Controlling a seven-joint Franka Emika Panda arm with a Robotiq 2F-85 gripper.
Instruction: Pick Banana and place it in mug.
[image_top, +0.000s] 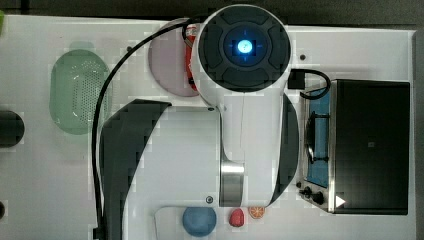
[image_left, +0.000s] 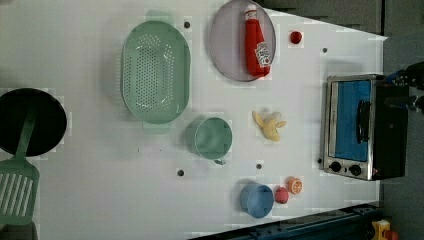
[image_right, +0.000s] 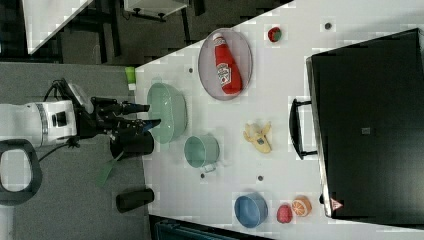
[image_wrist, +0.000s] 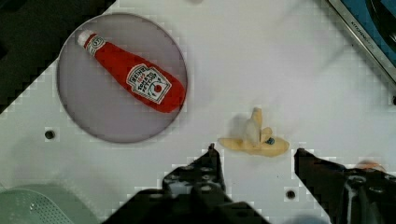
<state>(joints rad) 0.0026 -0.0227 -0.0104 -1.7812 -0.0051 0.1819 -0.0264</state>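
Banana (image_left: 270, 125) — a peeled toy with splayed skin — lies flat on the white desk (image_left: 90, 200) at centre right of the left view, untouched, between the mug (image_left: 212, 138) to its left and the toaster oven (image_left: 357, 125) at the frame's right edge. The mug stands upright, mouth open upward, near the banana but apart from it — a placement that should keep the carry short. Above them in the left view, a ketchup bottle (image_left: 256, 42) rests on a grey plate (image_left: 227, 45), and a pale-green colander (image_left: 155, 72) sits at upper centre left. Along the lower edge are a blue bowl (image_left: 256, 200), a red strawberry-like toy (image_left: 281, 195) and an orange slice (image_left: 295, 185).

In the wrist view the end effector (image_wrist: 254, 154) hangs above the desk with fingers spread and nothing between them, the banana lying just beyond the fingertips. Judged from this, the grasp has not begun; the fingers appear held apart ready to straddle the fruit once lowered.
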